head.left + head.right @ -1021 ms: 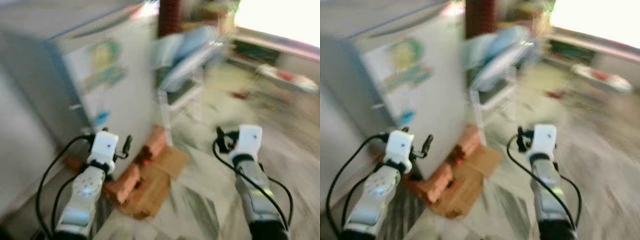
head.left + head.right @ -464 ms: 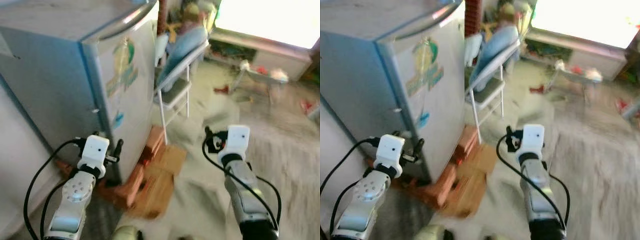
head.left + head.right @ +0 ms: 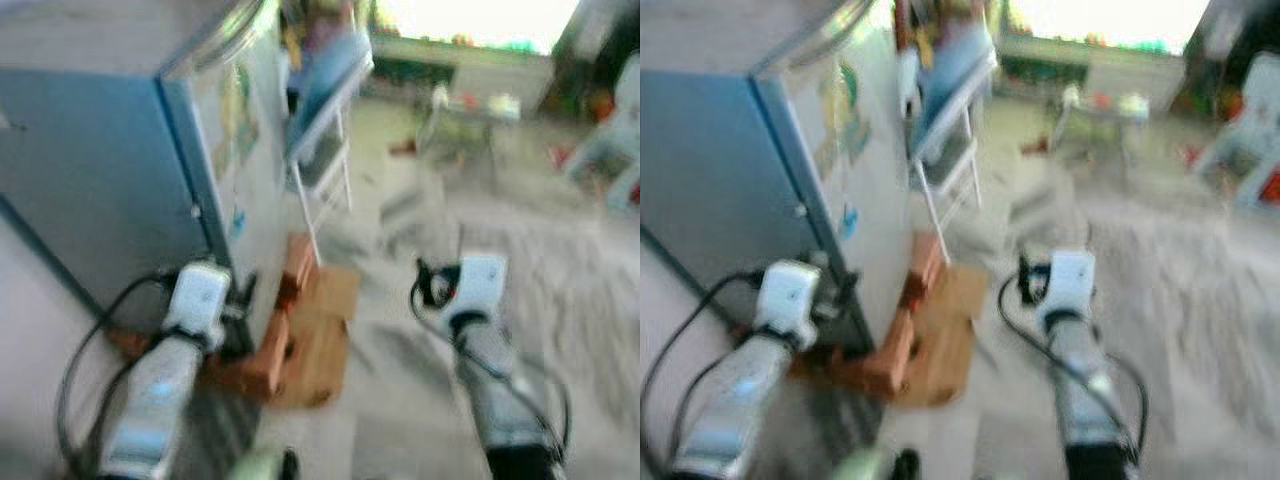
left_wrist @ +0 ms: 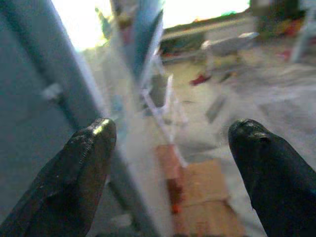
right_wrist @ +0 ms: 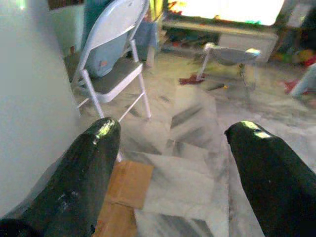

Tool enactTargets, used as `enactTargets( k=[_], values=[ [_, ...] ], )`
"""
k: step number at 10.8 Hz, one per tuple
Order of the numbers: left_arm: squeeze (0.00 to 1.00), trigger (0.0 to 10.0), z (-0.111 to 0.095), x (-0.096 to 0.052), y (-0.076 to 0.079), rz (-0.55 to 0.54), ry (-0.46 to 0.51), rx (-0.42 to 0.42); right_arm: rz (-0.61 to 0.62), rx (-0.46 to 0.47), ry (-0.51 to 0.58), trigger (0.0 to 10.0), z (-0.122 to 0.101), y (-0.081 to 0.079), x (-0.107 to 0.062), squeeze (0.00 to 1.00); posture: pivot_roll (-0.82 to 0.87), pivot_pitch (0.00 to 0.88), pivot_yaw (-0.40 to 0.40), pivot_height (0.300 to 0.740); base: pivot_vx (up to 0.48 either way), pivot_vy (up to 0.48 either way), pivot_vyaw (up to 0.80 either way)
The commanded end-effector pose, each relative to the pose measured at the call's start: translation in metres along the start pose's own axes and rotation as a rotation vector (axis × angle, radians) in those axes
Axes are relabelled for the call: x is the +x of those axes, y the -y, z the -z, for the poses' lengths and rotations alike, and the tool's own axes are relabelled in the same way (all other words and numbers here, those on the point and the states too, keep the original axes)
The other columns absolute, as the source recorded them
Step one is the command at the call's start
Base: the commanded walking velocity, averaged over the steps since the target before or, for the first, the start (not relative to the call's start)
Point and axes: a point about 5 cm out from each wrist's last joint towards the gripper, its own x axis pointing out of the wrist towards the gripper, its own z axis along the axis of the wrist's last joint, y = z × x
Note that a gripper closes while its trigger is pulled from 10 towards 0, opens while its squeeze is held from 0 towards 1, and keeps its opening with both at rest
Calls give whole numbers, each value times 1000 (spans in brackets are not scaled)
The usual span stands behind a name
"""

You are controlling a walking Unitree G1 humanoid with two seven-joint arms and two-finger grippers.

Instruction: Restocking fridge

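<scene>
- Standing tall at about 10 o'clock, the fridge (image 3: 150, 170) has its door shut, and its front faces 3 o'clock.
- The left gripper (image 4: 170, 163) is nearer, just beside the fridge corner, fingers spread and empty.
- The right gripper (image 5: 170, 168) hangs over the floor (image 3: 560, 280) at 1 o'clock, also spread and empty.

Fridge (image 3: 120, 170) cut off by frame, blurred door stickers (image 3: 840, 120)

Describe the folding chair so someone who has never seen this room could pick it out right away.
Start at the tall blue-grey fridge on the robot's left, which stands on bricks and cardboard. Just beyond its far front corner is the folding chair: thin white tube legs, grey seat, pale blue backrest, unlike the low table farther off.
</scene>
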Motion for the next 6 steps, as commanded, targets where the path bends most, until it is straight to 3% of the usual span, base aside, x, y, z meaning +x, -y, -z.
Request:
enactTargets(
  k=[1,3,5,6],
  values=[
    [0,10000,-1,-1,-2,5,8,18,8,9,6,10000,-1,0,-1,0,93,63,-34,740,480,0,0],
    [0,10000,0,-1,-3,4,0,33,6,5,5,10000,-1,-1,-1,0,93,63,-32,740,480,0,0],
    [0,10000,0,-1,-4,-28,-5,50,12,7,6,10000,-2,0,0,0,97,64,-25,740,0,0,0],
    [0,10000,-2,-3,-4,-7,9,72,13,9,7,10000,-2,-1,-1,0,98,65,-22,740,480,0,0]
  ],
)
